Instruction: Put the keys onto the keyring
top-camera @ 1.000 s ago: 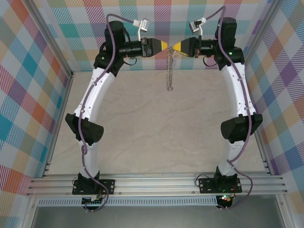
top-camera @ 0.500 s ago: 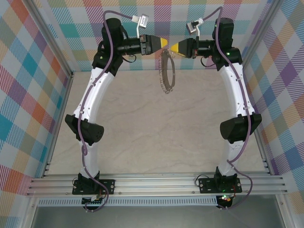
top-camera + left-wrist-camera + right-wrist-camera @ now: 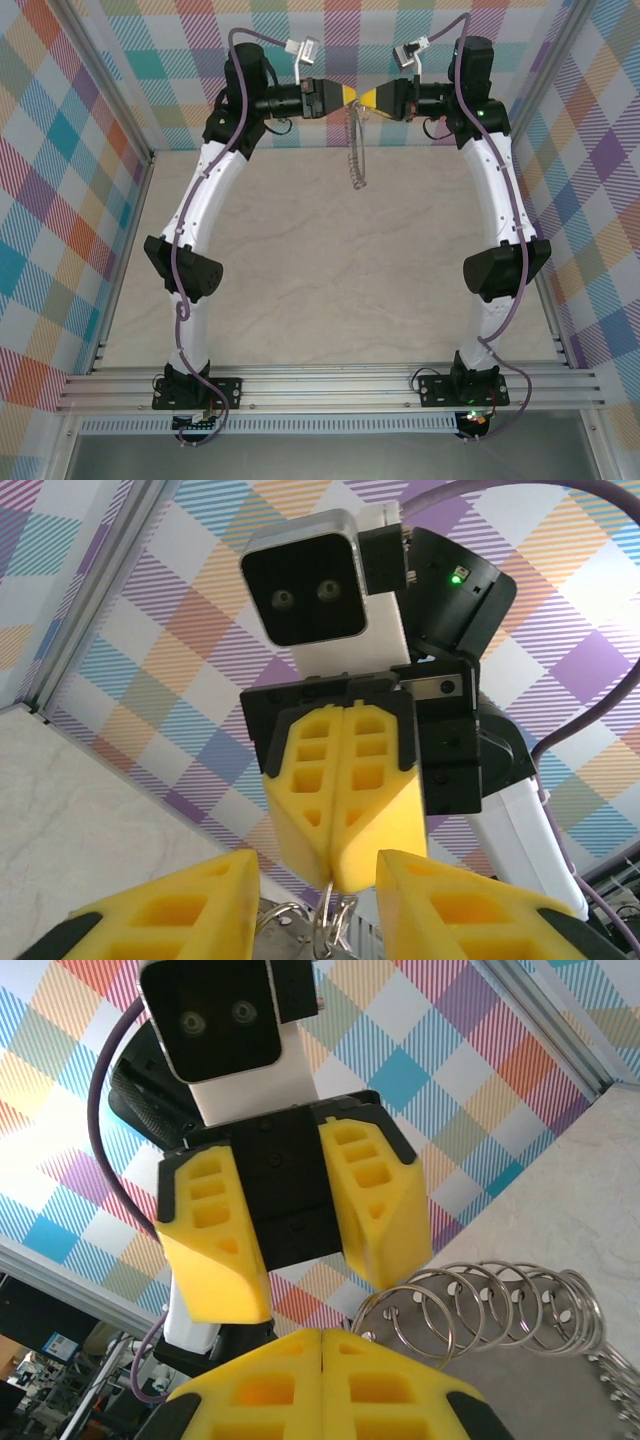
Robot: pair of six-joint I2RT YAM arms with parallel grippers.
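Plaid-patterned walls (image 3: 60,160) are seen closing in a pale marbled table (image 3: 300,290). Over its far edge the left arm (image 3: 205,200) and right arm (image 3: 497,190) are arched so that their yellow tips meet nose to nose. The right gripper (image 3: 367,97) is clamped tight on the top of the keyring (image 3: 355,150), which is left hanging above the middle of the far edge. It appears to be held there so that it is offered steadily to the other arm. The left gripper (image 3: 346,95) is held partly spread, its fingers bracketing the right tip and the ring's uppermost coils. Whether anything is pinched between them cannot be told. Compared with half a second before, the left tip has been brought slightly closer to the right. The ring, shown then as an open loop, is now turned edge-on and reads as a narrow strand.
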